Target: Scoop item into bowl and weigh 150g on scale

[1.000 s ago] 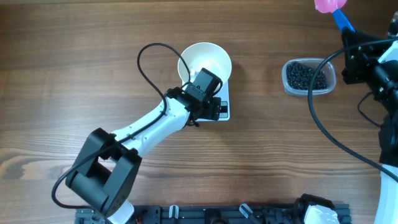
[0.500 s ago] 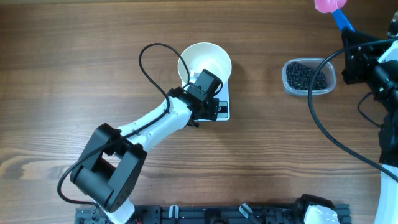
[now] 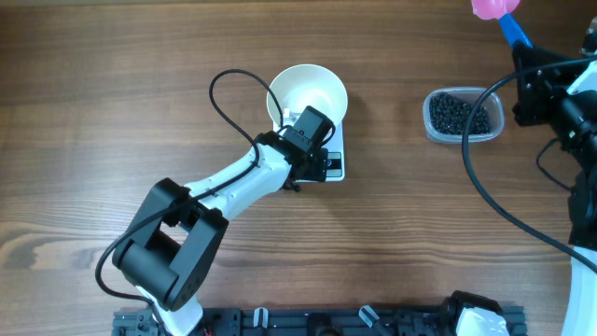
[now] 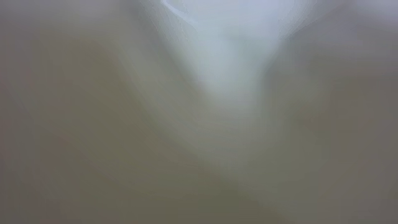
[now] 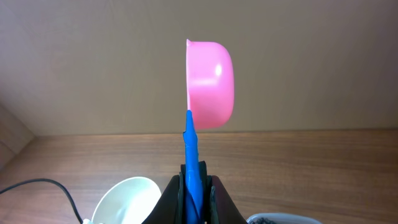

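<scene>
The white bowl (image 3: 307, 91) sits on the white scale (image 3: 336, 161) at mid-table. My left gripper (image 3: 303, 117) is at the bowl's near rim, its fingers hidden under the wrist; it stands open. The left wrist view is filled by a blurred grey-brown surface, very close. The black beans (image 3: 459, 114) lie in a clear tub (image 3: 497, 120) to the right. At the far right edge my right gripper (image 5: 194, 186) is shut on the blue handle of the pink scoop (image 5: 211, 84), held on its side and empty, with the scoop (image 3: 490, 7) beyond the tub.
Black cables loop from the left arm beside the bowl (image 5: 127, 199) and from the right arm near the tub (image 5: 286, 219). A dark rail (image 3: 326, 322) runs along the table's front edge. Bare wooden tabletop (image 3: 112, 112) lies to the left.
The left arm's elbow and rear section have shifted a little to the right. Its gripper stays at the bowl. The right arm and scoop have not moved.
</scene>
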You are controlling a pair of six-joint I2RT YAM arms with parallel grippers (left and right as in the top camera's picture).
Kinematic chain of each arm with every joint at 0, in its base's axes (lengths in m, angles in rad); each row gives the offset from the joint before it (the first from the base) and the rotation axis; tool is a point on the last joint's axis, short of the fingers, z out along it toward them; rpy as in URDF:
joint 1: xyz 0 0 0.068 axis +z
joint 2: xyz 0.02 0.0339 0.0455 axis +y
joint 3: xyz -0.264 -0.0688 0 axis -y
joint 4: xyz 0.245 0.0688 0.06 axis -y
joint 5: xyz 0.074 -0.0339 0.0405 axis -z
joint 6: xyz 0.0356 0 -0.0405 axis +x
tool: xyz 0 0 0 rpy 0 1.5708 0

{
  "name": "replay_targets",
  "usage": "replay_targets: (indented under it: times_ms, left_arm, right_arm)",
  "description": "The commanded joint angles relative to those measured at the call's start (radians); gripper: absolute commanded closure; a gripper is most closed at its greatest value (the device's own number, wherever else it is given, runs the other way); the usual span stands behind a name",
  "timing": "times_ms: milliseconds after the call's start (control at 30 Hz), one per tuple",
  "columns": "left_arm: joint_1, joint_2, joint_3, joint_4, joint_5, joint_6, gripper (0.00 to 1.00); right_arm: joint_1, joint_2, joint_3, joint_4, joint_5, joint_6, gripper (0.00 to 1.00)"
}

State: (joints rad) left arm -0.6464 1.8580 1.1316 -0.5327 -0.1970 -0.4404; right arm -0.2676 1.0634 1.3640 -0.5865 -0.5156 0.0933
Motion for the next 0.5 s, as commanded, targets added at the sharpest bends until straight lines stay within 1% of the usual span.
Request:
replay_targets:
  times_ms: [0,367,467]
  left_arm:
    - [0.002,0.027,-0.001,0.01,-0.021,-0.017,0.0]
    - [0.003,0.028,-0.002,0.004,-0.029,-0.017,0.0]
    - [0.003,0.056,-0.002,-0.021,-0.029,-0.017,0.0]
  right_arm:
    - [-0.001,0.0,0.009,0.001,-0.002,0.014,0.96]
    - [-0.001,0.0,0.009,0.001,-0.002,0.014,0.96]
    - [-0.001,0.0,0.009,-0.002,-0.002,0.014,0.96]
